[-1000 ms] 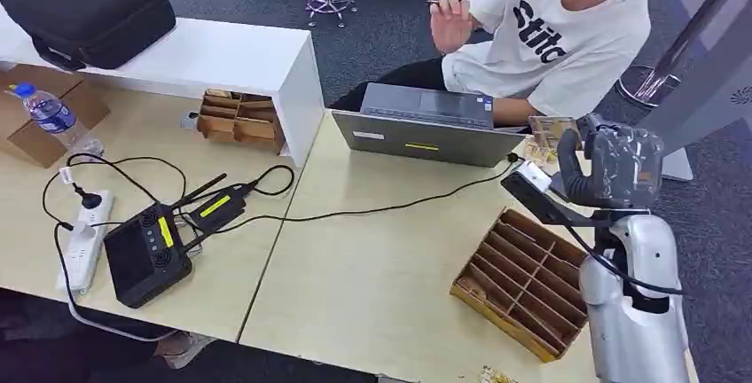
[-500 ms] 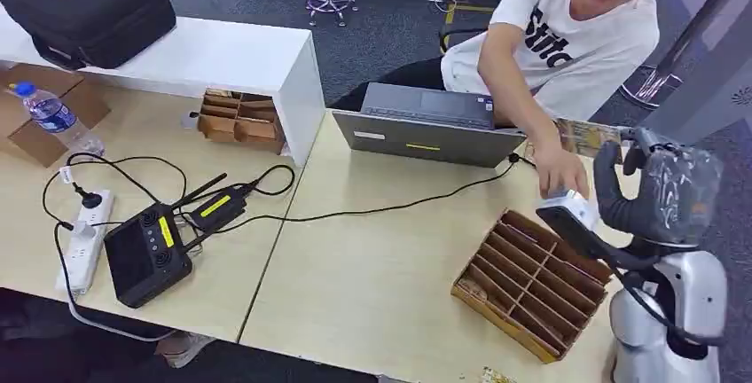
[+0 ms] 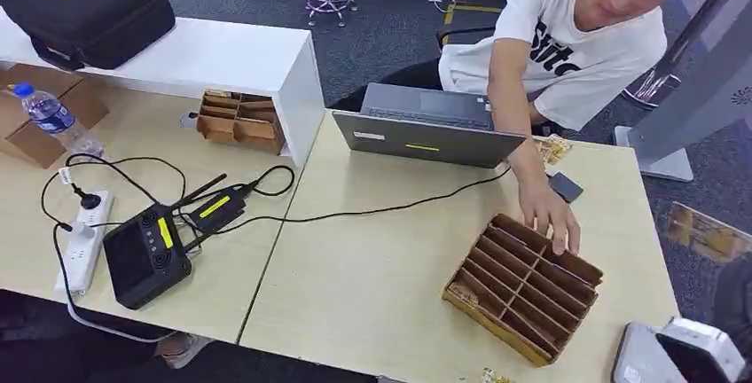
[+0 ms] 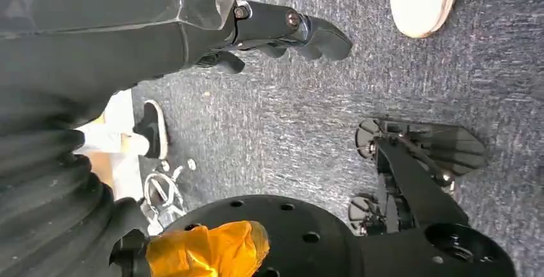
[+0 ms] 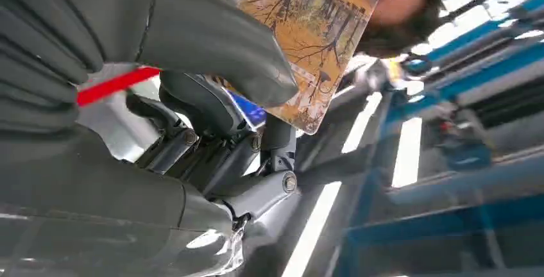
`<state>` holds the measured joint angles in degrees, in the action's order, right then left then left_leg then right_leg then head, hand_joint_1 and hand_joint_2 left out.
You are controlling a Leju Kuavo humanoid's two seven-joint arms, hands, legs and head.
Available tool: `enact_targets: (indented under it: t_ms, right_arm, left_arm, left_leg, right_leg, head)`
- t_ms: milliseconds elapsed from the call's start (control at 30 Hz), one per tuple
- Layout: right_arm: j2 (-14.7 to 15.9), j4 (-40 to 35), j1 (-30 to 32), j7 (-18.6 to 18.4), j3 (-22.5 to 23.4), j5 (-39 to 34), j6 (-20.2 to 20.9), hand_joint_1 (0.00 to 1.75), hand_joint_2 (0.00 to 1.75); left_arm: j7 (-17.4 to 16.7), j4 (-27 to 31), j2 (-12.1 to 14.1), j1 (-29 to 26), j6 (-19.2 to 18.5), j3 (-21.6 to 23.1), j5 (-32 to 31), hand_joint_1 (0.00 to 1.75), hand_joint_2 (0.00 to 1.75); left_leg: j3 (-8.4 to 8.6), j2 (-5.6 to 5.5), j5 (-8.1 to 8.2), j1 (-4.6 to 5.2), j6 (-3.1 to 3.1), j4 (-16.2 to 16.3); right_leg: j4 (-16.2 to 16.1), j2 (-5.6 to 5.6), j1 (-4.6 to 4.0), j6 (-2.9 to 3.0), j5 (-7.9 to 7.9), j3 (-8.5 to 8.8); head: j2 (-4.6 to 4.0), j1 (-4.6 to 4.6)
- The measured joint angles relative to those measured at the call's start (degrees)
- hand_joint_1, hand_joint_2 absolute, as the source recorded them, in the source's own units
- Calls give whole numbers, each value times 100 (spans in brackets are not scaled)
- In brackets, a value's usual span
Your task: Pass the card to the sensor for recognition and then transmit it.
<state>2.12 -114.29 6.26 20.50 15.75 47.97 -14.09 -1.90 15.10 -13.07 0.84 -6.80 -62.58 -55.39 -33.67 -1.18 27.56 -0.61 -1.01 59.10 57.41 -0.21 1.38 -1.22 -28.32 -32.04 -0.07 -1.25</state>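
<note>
A card printed with yellow autumn trees is pinched between the thumb and fingers of my right hand. In the head view the same card shows at the far right, off the table's right edge, with my right hand dark below it. A small dark flat device, perhaps the sensor, lies on the table near the laptop's right corner. My left hand hangs over the carpet and holds nothing.
A person sits behind the table with one hand on the wooden divider box. A grey laptop, a loose pile of cards, a black cable, a controller and a power strip lie on the tables.
My right arm has swung right, away from the table, with the card in it. The person's arm has reached across, and the hand now rests on the divider box.
</note>
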Motion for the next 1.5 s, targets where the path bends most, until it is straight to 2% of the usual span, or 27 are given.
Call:
enact_targets:
  t_ms: [133, 233, 433, 533, 700, 800, 1000, 1500]
  right_arm:
    - [-126, 179, 21, 76, 979, -255, 201, 175, 175]
    - [-201, 323, 38, 126, 1532, -334, 277, 175, 175]
    - [-306, 463, 48, 148, 1979, -354, 314, 175, 175]
    - [-345, 542, 47, 35, 2139, -321, 424, 175, 175]
    - [-380, 899, 44, 28, 2589, -157, 807, 175, 175]
    - [-411, 1173, 19, 44, 2866, 201, 1109, 175, 175]
    - [-468, 1696, -21, -50, 3079, 733, 1624, 175, 175]
    - [-485, 2063, -56, -50, 3109, 770, 1659, 175, 175]
  left_arm:
    - [9, 2, -15, 3, 7, -135, -61, 0, 175]
    - [13, 2, -22, 4, 7, -186, -85, 0, 175]
    - [13, 4, -33, 28, 7, -266, -96, 0, 175]
    - [15, 15, -46, 33, 9, -295, -131, 0, 175]
    - [26, 28, -52, 37, 28, -400, -184, 0, 175]
    - [50, 28, -46, 41, 33, -470, -236, 0, 175]
    - [76, 28, -22, 60, 39, -599, -286, 0, 175]
    - [81, 31, 7, 67, 42, -684, -289, 0, 175]
  left_leg:
    - [0, 0, 0, 1, 1, 2]
    - [0, 0, 1, 2, 2, 2]
    - [3, 10, 1, 0, 2, 1]
    - [3, 10, 1, 0, 2, 1]
    - [2, 10, 2, 1, 3, 1]
    - [2, 10, 4, 2, 7, 1]
    - [4, 13, 4, 1, 6, 1]
    - [4, 17, 5, 2, 7, 1]
  right_leg:
    - [-1, 0, 1, 0, 0, 2]
    - [-1, 0, 1, 0, 0, 2]
    - [0, 6, 0, 0, 0, 0]
    - [0, 6, -1, 0, -1, 1]
    - [-1, 7, 1, 0, -1, 2]
    - [-1, 7, 1, -1, -1, 3]
    - [0, 8, 1, 0, -1, 2]
    - [0, 11, 1, -1, -1, 2]
  head:
    - [0, 2]
    - [0, 0]
    - [0, 2]
    - [0, 2]
    - [0, 2]
    - [0, 2]
    - [0, 0]
    - [0, 2]
